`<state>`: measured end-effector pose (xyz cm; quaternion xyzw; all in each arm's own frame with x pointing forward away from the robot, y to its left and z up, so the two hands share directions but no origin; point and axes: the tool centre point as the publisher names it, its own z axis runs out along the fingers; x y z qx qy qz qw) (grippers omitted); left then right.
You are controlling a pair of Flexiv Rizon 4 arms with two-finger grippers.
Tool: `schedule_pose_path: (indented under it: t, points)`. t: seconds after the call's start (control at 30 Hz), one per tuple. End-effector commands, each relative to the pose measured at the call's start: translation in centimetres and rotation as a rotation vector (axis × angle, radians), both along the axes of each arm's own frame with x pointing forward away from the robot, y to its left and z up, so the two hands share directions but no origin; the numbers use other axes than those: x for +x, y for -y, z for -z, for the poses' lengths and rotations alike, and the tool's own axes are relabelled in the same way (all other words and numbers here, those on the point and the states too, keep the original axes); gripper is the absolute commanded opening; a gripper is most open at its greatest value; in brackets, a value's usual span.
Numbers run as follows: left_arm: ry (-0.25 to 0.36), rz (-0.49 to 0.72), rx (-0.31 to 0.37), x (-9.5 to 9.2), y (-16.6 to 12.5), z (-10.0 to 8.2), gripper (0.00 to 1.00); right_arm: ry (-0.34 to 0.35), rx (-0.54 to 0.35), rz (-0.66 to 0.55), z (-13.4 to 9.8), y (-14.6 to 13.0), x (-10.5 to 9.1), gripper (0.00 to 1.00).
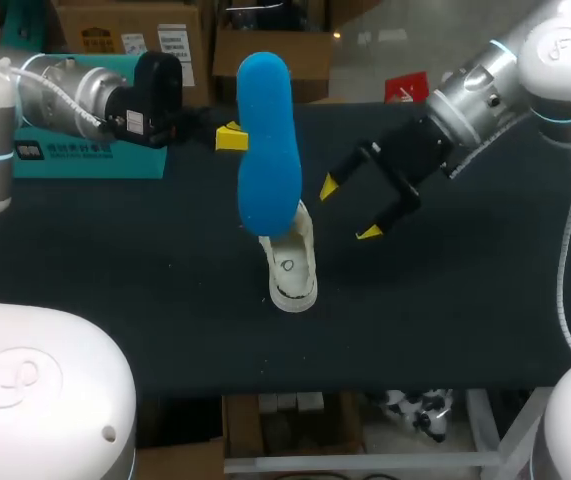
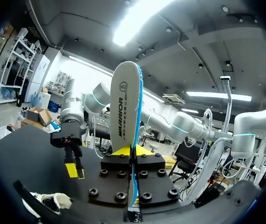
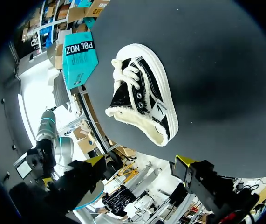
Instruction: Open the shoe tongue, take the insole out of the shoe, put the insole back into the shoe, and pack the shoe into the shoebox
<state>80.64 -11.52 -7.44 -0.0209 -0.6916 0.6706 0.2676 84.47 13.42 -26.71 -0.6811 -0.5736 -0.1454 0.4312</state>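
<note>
Tabletop (image 1: 485, 300); left pincer (image 2: 132, 151) clamps insole (image 1: 265, 130); right pincer (image 1: 348, 210) agape.

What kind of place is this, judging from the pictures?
Probably a robotics test bench: over a dark table, the left tool grips a blue insole, the right tool is open, and a shoe and a teal shoebox lie there.

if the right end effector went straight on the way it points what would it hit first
Most likely the shoe: the right wrist view shows it straight ahead of the open right end effector. Depth is unclear, so it might pass just over it.
</note>
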Motion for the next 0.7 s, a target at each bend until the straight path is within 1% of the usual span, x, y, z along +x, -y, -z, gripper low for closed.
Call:
schedule_pose_path:
  t: [0.03,0.13,0.27,0.4,0.43,0.57,0.63,0.67,0.7]
  points:
    - [0.0,-0.005,-0.011,-0.3,0.1,-0.6,0.0,-0.009,0.019,-0.007,0.3,0.3,0.2,1.0]
    - [-0.005,-0.007,-0.017,-0.3,0.0,-0.8,0.0,-0.009,0.019,-0.007,0.3,0.3,0.2,1.0]
    - [-0.005,-0.008,0.001,-0.5,0.0,-0.5,0.0,-0.009,0.019,-0.007,0.3,0.3,0.2,1.0]
    - [0.018,-0.005,0.041,-0.7,-0.2,0.6,0.0,-0.009,0.019,-0.007,0.3,0.3,0.2,1.0]
    - [0.031,-0.002,0.05,-0.8,-0.1,1.0,0.0,-0.009,0.019,-0.007,0.3,0.3,0.2,1.0]
    - [0.117,-0.015,0.084,-1.3,0.0,3.1,0.0,-0.009,0.019,-0.007,0.3,0.3,0.2,1.0]
    - [0.153,-0.029,0.088,-1.4,-0.1,4.2,0.0,-0.054,0.033,0.038,0.5,0.2,0.3,1.0]
    - [0.176,-0.029,0.087,-1.5,-0.2,4.6,0.0,-0.075,0.057,0.064,0.5,0.1,0.2,1.0]
    - [0.191,-0.03,0.086,-1.5,-0.3,5.0,0.0,-0.1,0.054,0.09,0.5,0.0,0.2,1.0]
